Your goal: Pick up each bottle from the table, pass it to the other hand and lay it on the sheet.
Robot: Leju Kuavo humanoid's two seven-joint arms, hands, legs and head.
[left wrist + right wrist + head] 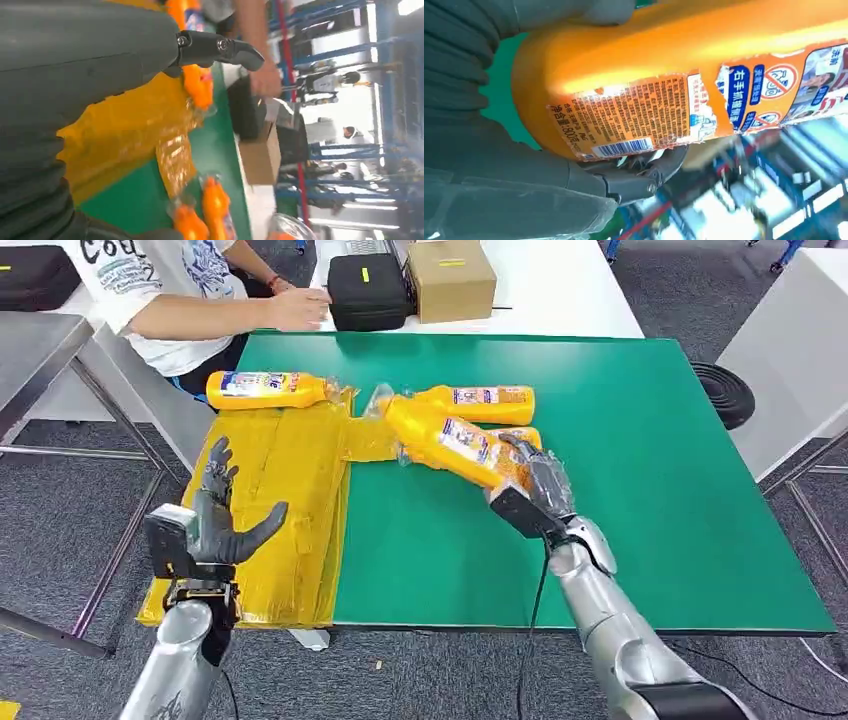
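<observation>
Gripping an orange plastic bottle with a printed label (452, 440) by its base, the right hand (535, 485) holds it tilted above the green table (640, 490). Beside the crinkled yellow sheet (275, 510), the left hand (215, 525) hovers empty, fingers spread.

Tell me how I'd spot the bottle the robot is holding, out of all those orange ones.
Start at the green table and find the yellow sheet along its left side. Right of the sheet, orange bottles cluster near the middle. The held bottle is the tilted one, its base gripped by the right hand and its clear cap aimed at the sheet; the other bottles lie loose.
</observation>
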